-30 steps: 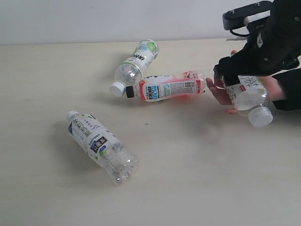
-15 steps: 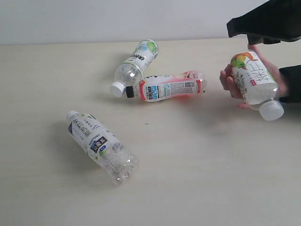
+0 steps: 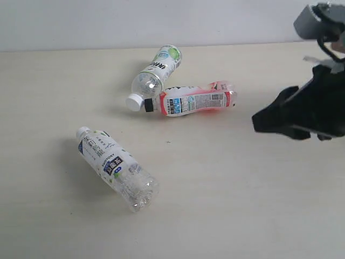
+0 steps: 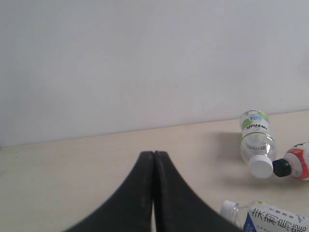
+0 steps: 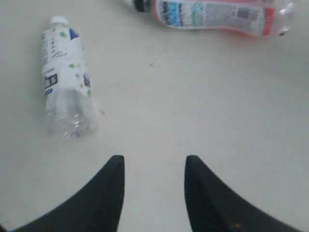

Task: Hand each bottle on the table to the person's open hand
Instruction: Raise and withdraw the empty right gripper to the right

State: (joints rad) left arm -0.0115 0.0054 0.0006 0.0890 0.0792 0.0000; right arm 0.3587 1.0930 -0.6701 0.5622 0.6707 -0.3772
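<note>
Three bottles lie on the table (image 3: 226, 205). A white-capped one (image 3: 156, 71) lies at the back, and a black-capped one with a red-pink label (image 3: 193, 100) rests against it. Another white-capped bottle (image 3: 116, 167) lies alone at the front left. My right gripper (image 3: 259, 123) hovers at the right, well apart from the bottles. In the right wrist view this gripper (image 5: 154, 162) is open and empty, with the lone bottle (image 5: 65, 77) and the red-pink bottle (image 5: 217, 14) ahead of it. My left gripper (image 4: 153, 154) is shut on nothing and is outside the exterior view. The person's open hand is out of view.
A pale wall (image 3: 108, 21) runs behind the table's far edge. In the left wrist view the back bottle (image 4: 256, 140), the red-pink bottle's black cap (image 4: 282, 167) and the front bottle (image 4: 273, 217) lie off to one side.
The person's hand has left the view, taking the fourth bottle with it. My right gripper has swung up and left over the table, empty. The three lying bottles have not moved.
</note>
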